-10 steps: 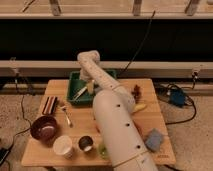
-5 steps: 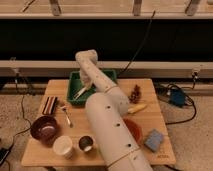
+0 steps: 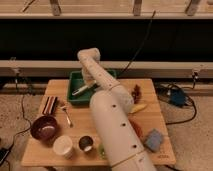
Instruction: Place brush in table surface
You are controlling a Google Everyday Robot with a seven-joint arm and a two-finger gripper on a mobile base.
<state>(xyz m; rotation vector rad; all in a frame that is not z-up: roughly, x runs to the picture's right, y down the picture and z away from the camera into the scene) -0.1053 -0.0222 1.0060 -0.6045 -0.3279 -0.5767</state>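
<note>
The brush (image 3: 81,90) is long and cream-white and lies slanted in the green tray (image 3: 74,78) at the back of the table surface (image 3: 80,124). My white arm rises from the bottom middle, bends at the elbow (image 3: 89,54) and reaches down into the tray. My gripper (image 3: 92,83) is at the brush's right end, low over the tray. The arm hides part of the tray's right side and the middle of the table.
A dark brown striped block (image 3: 49,104) and a small spoon (image 3: 66,114) lie left of the tray. A dark bowl (image 3: 44,127), a white cup (image 3: 63,146) and a metal cup (image 3: 86,143) stand front left. A yellow item (image 3: 138,107), a reddish item (image 3: 136,92) and a blue item (image 3: 154,140) lie on the right.
The arm's big lower link has swung slightly sideways. The gripper stays over the green tray at the brush, which has turned to lie flatter across the tray.
</note>
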